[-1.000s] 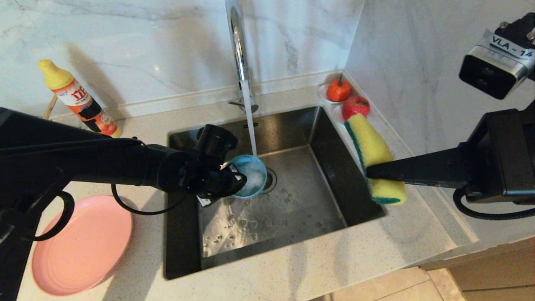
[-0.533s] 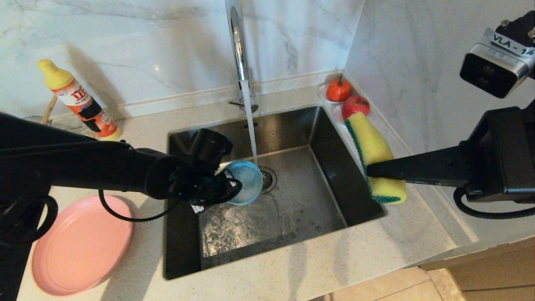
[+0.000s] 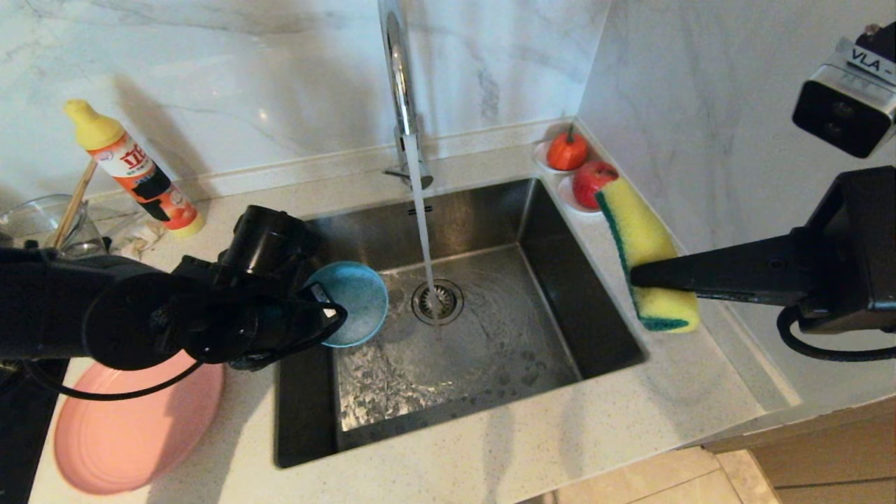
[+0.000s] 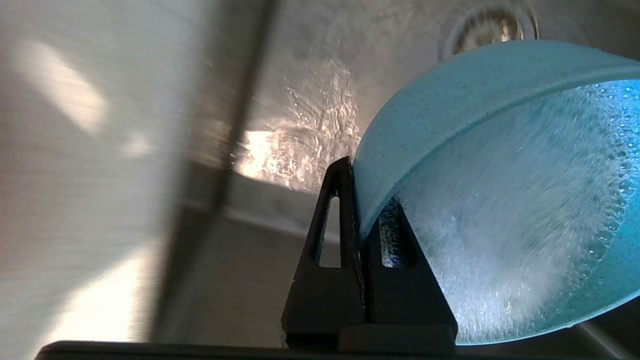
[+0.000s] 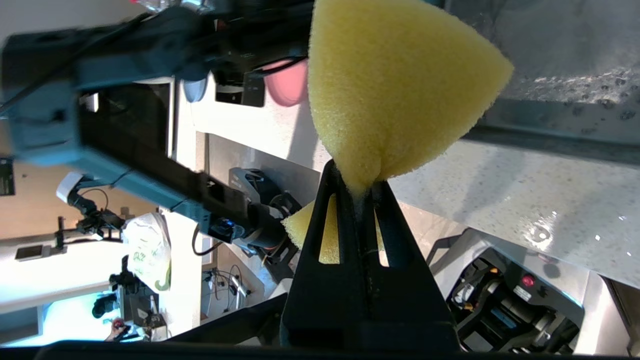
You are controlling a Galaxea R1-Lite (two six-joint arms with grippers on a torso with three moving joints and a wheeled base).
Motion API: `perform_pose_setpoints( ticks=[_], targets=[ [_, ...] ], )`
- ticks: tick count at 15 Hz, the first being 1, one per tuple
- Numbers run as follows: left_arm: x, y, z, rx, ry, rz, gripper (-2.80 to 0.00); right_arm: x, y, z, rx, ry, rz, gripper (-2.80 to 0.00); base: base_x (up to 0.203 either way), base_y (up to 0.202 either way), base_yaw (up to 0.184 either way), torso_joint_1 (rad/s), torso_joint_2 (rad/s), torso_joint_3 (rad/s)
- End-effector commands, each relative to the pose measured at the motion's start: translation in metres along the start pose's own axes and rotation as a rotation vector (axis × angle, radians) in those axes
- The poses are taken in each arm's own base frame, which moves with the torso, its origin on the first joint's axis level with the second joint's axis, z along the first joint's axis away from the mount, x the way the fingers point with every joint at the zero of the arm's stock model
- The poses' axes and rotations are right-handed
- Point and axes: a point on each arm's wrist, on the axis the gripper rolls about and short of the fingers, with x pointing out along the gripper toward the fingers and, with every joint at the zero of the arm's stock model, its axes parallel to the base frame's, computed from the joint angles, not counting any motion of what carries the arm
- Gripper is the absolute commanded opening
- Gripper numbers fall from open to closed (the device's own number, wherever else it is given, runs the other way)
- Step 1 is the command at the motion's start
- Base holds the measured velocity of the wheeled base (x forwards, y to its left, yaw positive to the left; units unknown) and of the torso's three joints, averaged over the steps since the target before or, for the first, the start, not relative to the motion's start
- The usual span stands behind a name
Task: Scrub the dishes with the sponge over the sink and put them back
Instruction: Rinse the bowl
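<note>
My left gripper [image 3: 327, 316] is shut on the rim of the small teal bowl [image 3: 352, 301], which is held roughly upright over the left part of the sink [image 3: 553, 280]. In the left wrist view the fingers [image 4: 340, 200] pinch the bowl [image 4: 500, 165] wall, and its inside is wet and foamy. My right gripper [image 3: 633, 277] is shut on the yellow-and-green sponge [image 3: 647, 245] above the sink's right edge; the sponge [image 5: 395, 85] bulges out past the closed jaws [image 5: 357, 176]. The pink plate [image 3: 133, 427] lies on the counter at the front left.
Water runs from the tall chrome tap [image 3: 395, 63] straight onto the drain strainer [image 3: 437, 301]. A detergent bottle [image 3: 133, 171] and a glass bowl [image 3: 42, 224] stand at the back left. Two red fruits [image 3: 581, 164] sit in the back right corner by the wall.
The left arm has drawn the teal bowl out of the water stream, to the left and up toward the sink's left edge. The right gripper and sponge shifted slightly right.
</note>
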Motion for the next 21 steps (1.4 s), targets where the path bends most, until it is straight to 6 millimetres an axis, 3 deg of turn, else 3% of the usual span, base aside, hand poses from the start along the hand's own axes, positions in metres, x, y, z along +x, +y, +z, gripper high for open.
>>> perform_pose_setpoints(
  ticks=[1, 10, 18, 21],
  targets=[
    [-0.021, 0.012, 0.011, -0.006, -0.112, -0.063, -2.80, 0.005, -0.008, 0.001, 0.018, 0.003, -0.030, -2.80, 0.000, 0.000, 0.000, 0.000, 0.00, 0.000],
    [-0.035, 0.020, 0.014, 0.204, -0.603, -0.261, -2.80, 0.011, -0.024, -0.002, 0.048, 0.022, -0.085, -2.80, 0.000, 0.000, 0.000, 0.000, 0.00, 0.000],
    [-0.032, 0.015, 0.017, 0.280, -0.747, -0.286, -2.80, 0.013, -0.024, -0.002, 0.046, 0.025, -0.084, -2.80, 0.000, 0.000, 0.000, 0.000, 0.00, 0.000],
    [-0.048, 0.011, 0.029, 0.337, -0.927, -0.303, -2.80, 0.017, -0.028, -0.004, 0.055, 0.043, -0.096, -2.80, 0.000, 0.000, 0.000, 0.000, 0.00, 0.000]
  ],
)
